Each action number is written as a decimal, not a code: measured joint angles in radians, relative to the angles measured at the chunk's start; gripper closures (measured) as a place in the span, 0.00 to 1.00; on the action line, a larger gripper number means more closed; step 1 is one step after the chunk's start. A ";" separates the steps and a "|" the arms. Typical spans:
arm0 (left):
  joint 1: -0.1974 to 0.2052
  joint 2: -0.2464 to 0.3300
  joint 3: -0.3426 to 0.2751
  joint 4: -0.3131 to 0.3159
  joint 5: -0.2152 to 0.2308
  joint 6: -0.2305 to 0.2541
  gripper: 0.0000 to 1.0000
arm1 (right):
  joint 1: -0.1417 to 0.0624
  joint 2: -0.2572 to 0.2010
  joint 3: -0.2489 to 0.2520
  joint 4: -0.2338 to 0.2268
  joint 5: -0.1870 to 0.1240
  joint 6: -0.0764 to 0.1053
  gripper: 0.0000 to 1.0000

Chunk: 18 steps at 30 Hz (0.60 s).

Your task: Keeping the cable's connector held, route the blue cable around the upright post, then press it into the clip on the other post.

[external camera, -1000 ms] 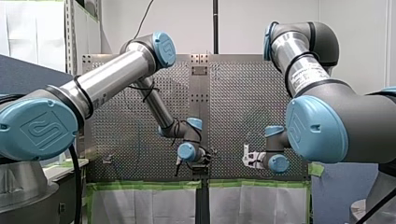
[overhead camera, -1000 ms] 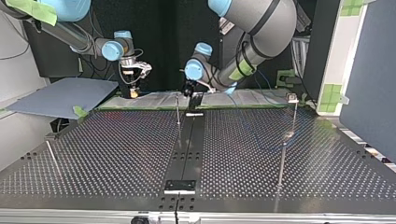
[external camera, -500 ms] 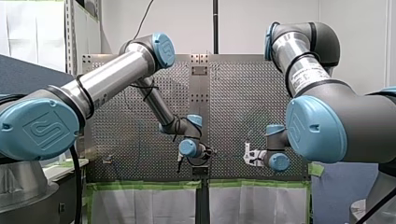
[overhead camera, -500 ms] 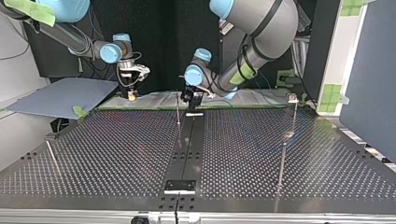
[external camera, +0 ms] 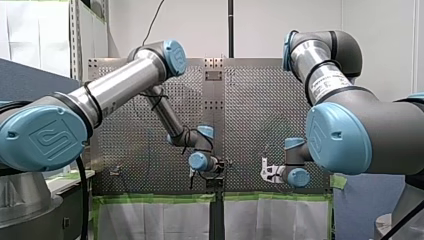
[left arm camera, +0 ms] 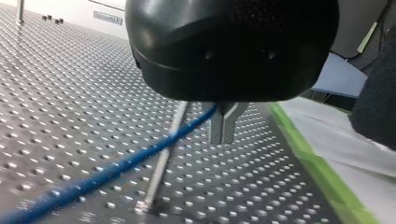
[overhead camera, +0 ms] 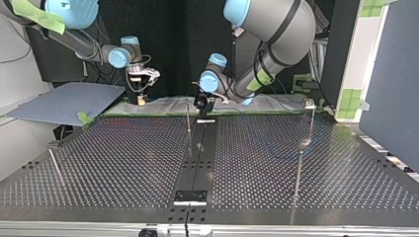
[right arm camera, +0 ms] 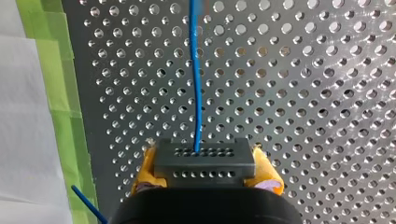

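the right gripper clamps the connector to anchor that end, while the left gripper pinches the blue cable just beside the upright post, likely to wrap it around.

In the top view the upright post stands well left of the clip post.

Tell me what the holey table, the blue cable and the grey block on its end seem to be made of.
Perforated silver table: likely sheet metal, brushed finish; it throws bright glints.
Thin blue cable: probably a smooth plastic jacket; faint sheen along it.
Dark grey rectangular connector block: seemingly matte moulded plastic; dull, even surface, though painted metal is possible.
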 joint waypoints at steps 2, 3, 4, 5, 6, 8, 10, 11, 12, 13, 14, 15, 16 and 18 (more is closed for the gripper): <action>0.003 -0.008 0.000 -0.003 -0.001 -0.003 1.00 | 0.000 0.001 -0.004 0.002 0.000 0.000 1.00; 0.004 -0.011 0.000 -0.003 -0.002 -0.004 1.00 | 0.000 0.001 -0.006 0.002 0.000 0.000 1.00; 0.005 -0.013 0.000 -0.004 -0.002 -0.004 1.00 | 0.000 0.001 -0.007 0.001 0.000 0.000 1.00; 0.005 -0.013 0.000 -0.005 -0.002 -0.005 1.00 | 0.000 0.002 -0.008 0.001 0.000 0.000 1.00; 0.005 -0.014 0.000 -0.005 -0.002 -0.005 1.00 | 0.000 0.002 -0.009 0.000 0.000 0.000 1.00; 0.008 -0.015 0.003 -0.005 -0.001 -0.008 1.00 | 0.000 0.004 -0.012 -0.001 0.000 0.001 1.00; 0.014 -0.015 0.010 -0.006 0.003 -0.014 1.00 | -0.001 0.005 -0.015 -0.001 0.000 0.003 1.00; 0.016 -0.015 0.013 -0.006 0.005 -0.016 1.00 | -0.001 0.006 -0.017 -0.001 0.000 0.004 1.00; 0.018 -0.015 0.015 -0.006 0.007 -0.017 1.00 | -0.001 0.006 -0.019 -0.001 0.000 0.005 1.00; 0.020 -0.015 0.019 -0.007 0.010 -0.017 1.00 | -0.001 0.006 -0.021 0.000 0.000 0.005 1.00; 0.021 -0.015 0.021 -0.007 0.013 -0.016 1.00 | -0.001 0.006 -0.024 0.001 0.000 0.006 1.00; 0.022 -0.015 0.024 -0.007 0.015 -0.015 1.00 | -0.001 0.006 -0.026 0.001 0.000 0.006 1.00; 0.023 -0.015 0.028 -0.007 0.017 -0.014 1.00 | -0.001 0.006 -0.028 0.002 0.000 0.006 1.00; 0.024 -0.015 0.035 -0.009 0.019 -0.014 1.00 | -0.002 0.007 -0.034 0.007 0.000 0.006 1.00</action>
